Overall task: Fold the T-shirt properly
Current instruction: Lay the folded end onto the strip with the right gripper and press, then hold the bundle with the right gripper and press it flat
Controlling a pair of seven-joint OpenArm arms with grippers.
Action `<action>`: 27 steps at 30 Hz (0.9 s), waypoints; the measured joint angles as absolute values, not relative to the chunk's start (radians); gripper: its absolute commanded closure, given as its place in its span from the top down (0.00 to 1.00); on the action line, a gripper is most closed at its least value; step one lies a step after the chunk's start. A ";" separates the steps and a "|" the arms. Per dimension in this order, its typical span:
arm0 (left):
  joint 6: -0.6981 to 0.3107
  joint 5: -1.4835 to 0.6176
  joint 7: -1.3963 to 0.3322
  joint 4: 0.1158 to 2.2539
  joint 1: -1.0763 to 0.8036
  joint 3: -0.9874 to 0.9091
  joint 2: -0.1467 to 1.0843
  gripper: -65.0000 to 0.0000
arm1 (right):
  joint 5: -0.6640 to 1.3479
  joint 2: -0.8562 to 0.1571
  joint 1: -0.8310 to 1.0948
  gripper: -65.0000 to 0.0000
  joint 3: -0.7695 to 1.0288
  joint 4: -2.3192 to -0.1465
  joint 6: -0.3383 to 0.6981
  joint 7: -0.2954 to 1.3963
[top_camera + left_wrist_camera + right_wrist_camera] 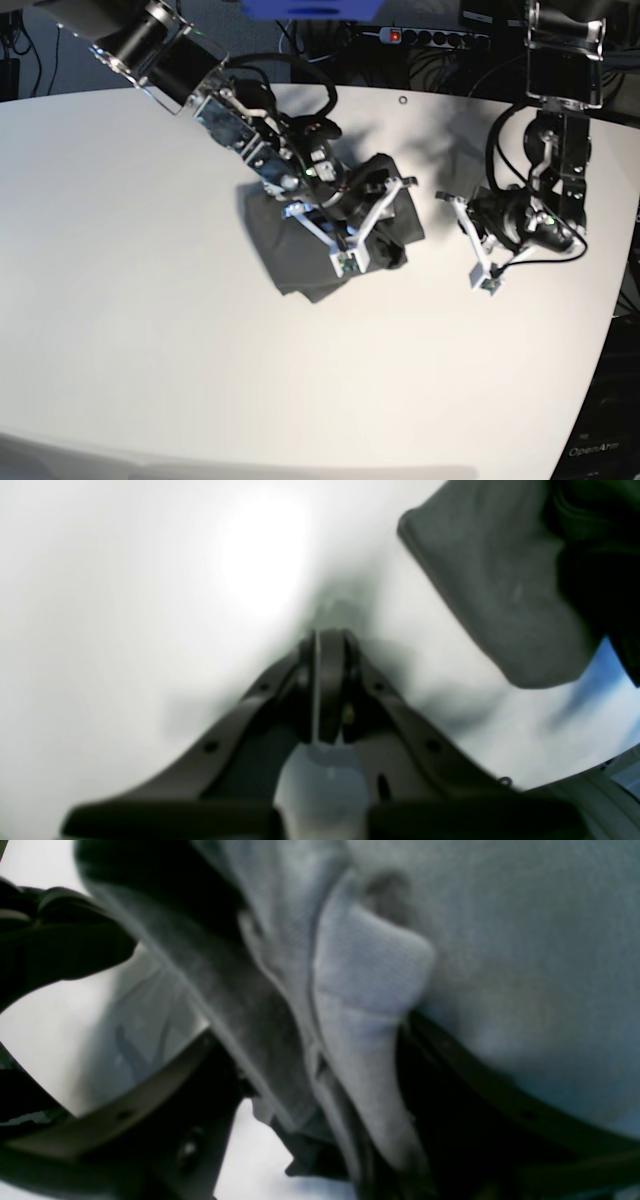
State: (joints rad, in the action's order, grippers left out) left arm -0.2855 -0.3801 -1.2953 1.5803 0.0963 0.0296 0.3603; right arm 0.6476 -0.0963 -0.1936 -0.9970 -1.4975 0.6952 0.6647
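Observation:
The dark grey T-shirt [300, 265] lies bunched in a folded heap on the middle of the white table [150, 330]. My right gripper [375, 222] sits on the heap's right side with its white fingers spread. In the right wrist view the right gripper [312, 1025] is open, and a fold of the T-shirt [525, 940] runs loosely between the jaws. My left gripper [484, 275] hovers over bare table to the right of the cloth, shut and holding nothing. In the left wrist view the left gripper [325, 635] has its fingers pressed together, and a corner of the T-shirt [500, 590] lies at upper right.
A power strip [430, 37] and cables lie behind the table's far edge. The table's curved right edge [610, 310] runs close to the left arm. The right arm stretches in from the top left, over the table.

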 measured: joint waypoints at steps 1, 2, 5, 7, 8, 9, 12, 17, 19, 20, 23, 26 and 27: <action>-0.292 -0.381 -1.295 1.580 0.096 0.030 0.360 0.03 | 0.648 -0.096 -0.194 0.44 -0.997 -1.497 0.695 0.665; -0.292 -0.381 -1.295 1.580 0.096 0.030 0.360 0.03 | 0.648 -0.096 -0.194 0.45 -0.997 -1.497 0.695 0.665; -0.292 -0.381 -1.297 1.580 0.094 -0.009 0.355 0.03 | 0.647 -0.096 -0.194 0.48 -0.997 -1.497 0.695 0.671; -0.292 -0.377 -1.298 1.580 0.095 -0.035 0.358 0.03 | 0.647 -0.096 -0.194 0.56 -0.997 -1.497 0.695 0.672; -0.292 -0.377 -1.298 1.580 0.095 -0.039 0.361 0.03 | 0.648 -0.096 -0.194 0.61 -0.997 -1.497 0.695 0.673; -0.292 -0.377 -1.298 1.580 0.095 -0.039 0.363 0.03 | 0.648 -0.096 -0.194 0.66 -0.997 -1.497 0.695 0.673; -0.292 -0.378 -1.298 1.580 0.094 -0.037 0.360 0.03 | 0.648 -0.094 -0.194 0.78 -0.997 -1.497 0.696 0.675; -0.292 -0.378 -1.298 1.580 0.094 -0.038 0.361 0.03 | 0.648 -0.094 -0.194 0.80 -0.997 -1.497 0.696 0.676; -0.292 -0.378 -1.298 1.580 0.094 -0.038 0.361 0.03 | 0.648 -0.094 -0.194 0.80 -0.997 -1.497 0.696 0.677; -0.292 -0.378 -1.298 1.580 0.094 -0.038 0.361 0.03 | 0.648 -0.093 -0.194 0.80 -0.997 -1.497 0.696 0.676; -0.292 -0.378 -1.298 1.580 0.094 -0.038 0.361 0.03 | 0.648 -0.077 -0.194 0.80 -0.997 -1.495 0.695 0.677; -0.292 -0.377 -1.298 1.580 0.094 -0.038 0.362 0.03 | 0.647 -0.071 -0.194 0.80 -0.997 -1.470 0.696 0.671; -0.292 -0.378 -1.298 1.580 0.094 -0.038 0.363 0.03 | 0.644 -0.065 -0.196 0.80 -0.997 -1.455 0.696 0.664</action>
State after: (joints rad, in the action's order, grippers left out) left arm -0.2920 -0.3779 -1.2984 1.5803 0.0944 -0.0376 0.3626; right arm 0.6437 -0.0654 -0.1959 -0.9970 -1.4548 0.6956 0.6643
